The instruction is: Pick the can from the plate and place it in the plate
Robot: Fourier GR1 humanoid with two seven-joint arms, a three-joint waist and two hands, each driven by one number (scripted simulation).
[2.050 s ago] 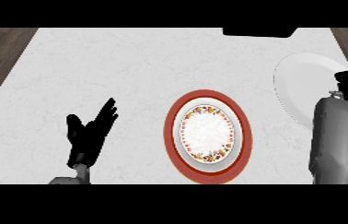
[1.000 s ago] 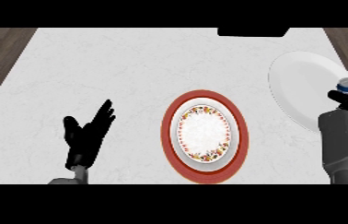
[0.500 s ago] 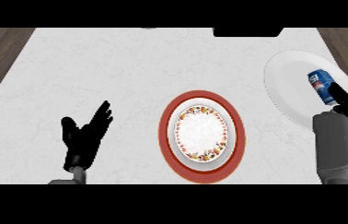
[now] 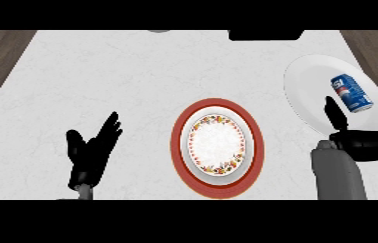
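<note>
A blue, white and red can point(image 4: 351, 93) lies on its side on a plain white plate point(image 4: 310, 87) at the far right of the counter. My right hand point(image 4: 357, 142) sits just below the can, largely cut off by the view's right edge. One straight finger point(image 4: 334, 112) points up beside the can's lower end, and nothing is held. In the middle of the counter lies a red-rimmed plate point(image 4: 218, 105) carrying a smaller floral plate point(image 4: 216, 142). My left hand point(image 4: 90, 153) rests open at the lower left, fingers up.
A dark object point(image 4: 266, 35) sits at the counter's far edge, above the red plate. Brown floor shows past the counter's left edge point(image 4: 13, 47) and at the upper right corner. The counter top is white marble.
My right forearm has drawn back toward the lower edge, after I set down the can on the white plate. The left hand stays where it was.
</note>
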